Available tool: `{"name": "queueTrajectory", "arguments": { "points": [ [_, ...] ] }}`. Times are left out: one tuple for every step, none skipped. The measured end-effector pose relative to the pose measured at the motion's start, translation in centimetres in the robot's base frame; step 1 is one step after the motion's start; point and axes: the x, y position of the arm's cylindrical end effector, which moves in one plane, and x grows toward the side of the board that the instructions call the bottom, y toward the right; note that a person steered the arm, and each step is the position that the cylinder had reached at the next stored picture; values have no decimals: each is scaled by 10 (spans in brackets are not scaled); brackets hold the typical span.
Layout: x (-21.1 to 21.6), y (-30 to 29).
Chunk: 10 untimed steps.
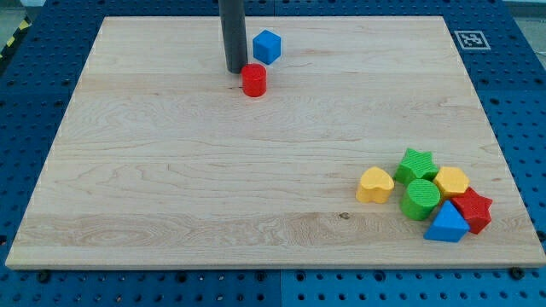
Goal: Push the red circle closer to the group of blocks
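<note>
The red circle (253, 79) sits near the view's top, left of centre. My tip (235, 70) stands just to its upper left, close to touching it. A blue cube (267, 46) lies just above and right of the red circle. The group of blocks is at the view's bottom right: a yellow heart (374, 184), a green star (416, 164), a green circle (421, 199), a yellow hexagon (451, 182), a red star (472, 210) and a blue triangle (447, 224).
The wooden board (213, 170) lies on a blue pegboard table (34, 102). A fiducial marker (470, 39) sits by the board's top right corner.
</note>
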Motion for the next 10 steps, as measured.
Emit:
{"name": "queueTrajectory", "arguments": {
  "points": [
    [7, 48],
    [19, 90],
    [21, 93],
    [4, 71],
    [-1, 18],
    [10, 14],
    [28, 27],
    [44, 50],
    [69, 63],
    [94, 79]
  ]
}}
